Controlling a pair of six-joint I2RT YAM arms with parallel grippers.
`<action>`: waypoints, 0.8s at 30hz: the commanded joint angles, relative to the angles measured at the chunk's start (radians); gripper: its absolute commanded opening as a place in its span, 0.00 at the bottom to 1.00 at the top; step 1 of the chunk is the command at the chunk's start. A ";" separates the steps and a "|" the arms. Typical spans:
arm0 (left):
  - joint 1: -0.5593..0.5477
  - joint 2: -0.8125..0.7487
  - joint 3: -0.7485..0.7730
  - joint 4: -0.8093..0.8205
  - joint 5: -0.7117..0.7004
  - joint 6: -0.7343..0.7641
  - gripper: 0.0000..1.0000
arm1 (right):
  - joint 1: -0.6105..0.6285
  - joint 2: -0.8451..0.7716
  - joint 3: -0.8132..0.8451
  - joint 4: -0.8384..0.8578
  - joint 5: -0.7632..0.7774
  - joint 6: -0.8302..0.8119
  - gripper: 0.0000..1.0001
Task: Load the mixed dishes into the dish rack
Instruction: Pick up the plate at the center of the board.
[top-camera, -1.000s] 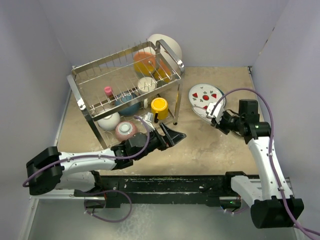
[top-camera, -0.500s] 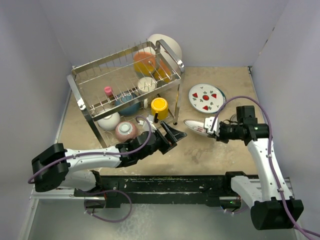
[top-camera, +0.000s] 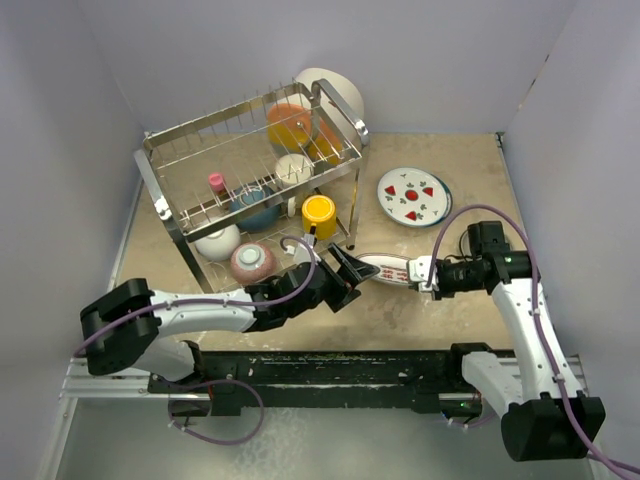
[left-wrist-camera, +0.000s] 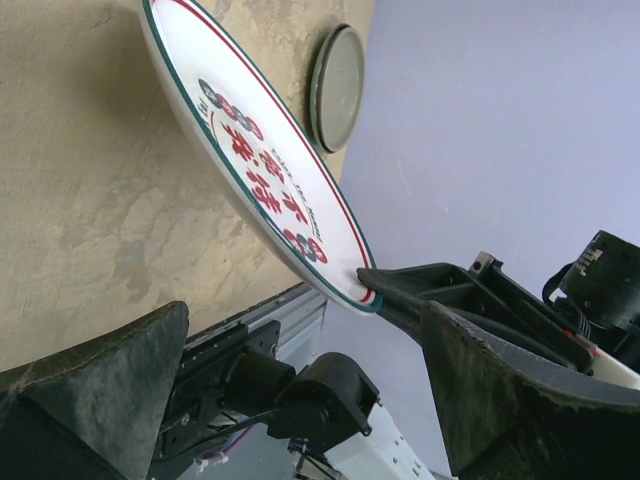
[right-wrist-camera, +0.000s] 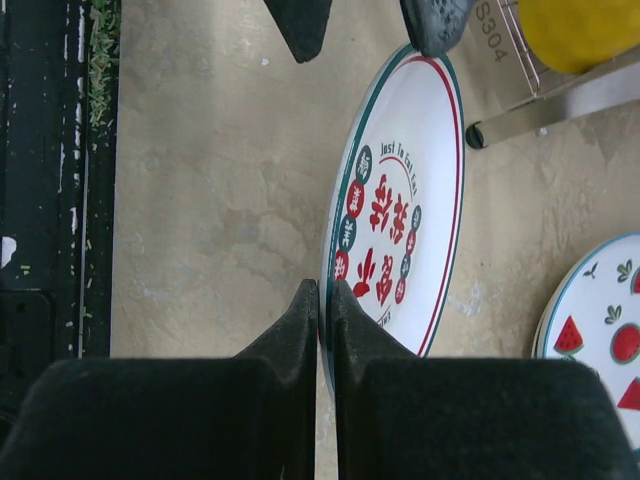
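My right gripper (top-camera: 422, 272) is shut on the rim of the red-lettered white plate (top-camera: 388, 269) and holds it tilted above the table; the fingertips (right-wrist-camera: 312, 300) pinch its green-edged rim. My left gripper (top-camera: 352, 280) stands open just left of the plate, whose far edge (right-wrist-camera: 425, 55) lies close in front of the wide jaws. From the left wrist the plate (left-wrist-camera: 250, 150) slants across the view. The dish rack (top-camera: 250, 160) stands at the back left and holds a yellow cup (top-camera: 319, 212), a dark blue bowl (top-camera: 255, 205), a white bowl (top-camera: 217, 242) and a small patterned bowl (top-camera: 252, 262).
A watermelon-print plate (top-camera: 410, 195) lies on the table at back right, stacked on a teal-rimmed plate (left-wrist-camera: 335, 88). Orange dishes (top-camera: 290, 125) and a small pink piece (top-camera: 216, 182) sit in the rack's upper tier. A rack leg (right-wrist-camera: 560, 100) stands near the held plate.
My right gripper has carried the red-lettered plate down and left, from beside the watermelon plate to the left gripper's open jaws. The left arm has shifted slightly right.
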 joint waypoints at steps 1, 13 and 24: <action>-0.005 0.016 0.039 0.009 -0.004 -0.061 1.00 | 0.000 -0.028 -0.008 -0.053 -0.111 -0.143 0.00; -0.008 0.066 0.061 0.020 -0.006 -0.085 0.82 | 0.001 -0.030 -0.025 -0.155 -0.167 -0.316 0.00; -0.014 0.100 0.071 0.045 0.006 -0.079 0.56 | 0.001 -0.025 -0.029 -0.198 -0.180 -0.380 0.00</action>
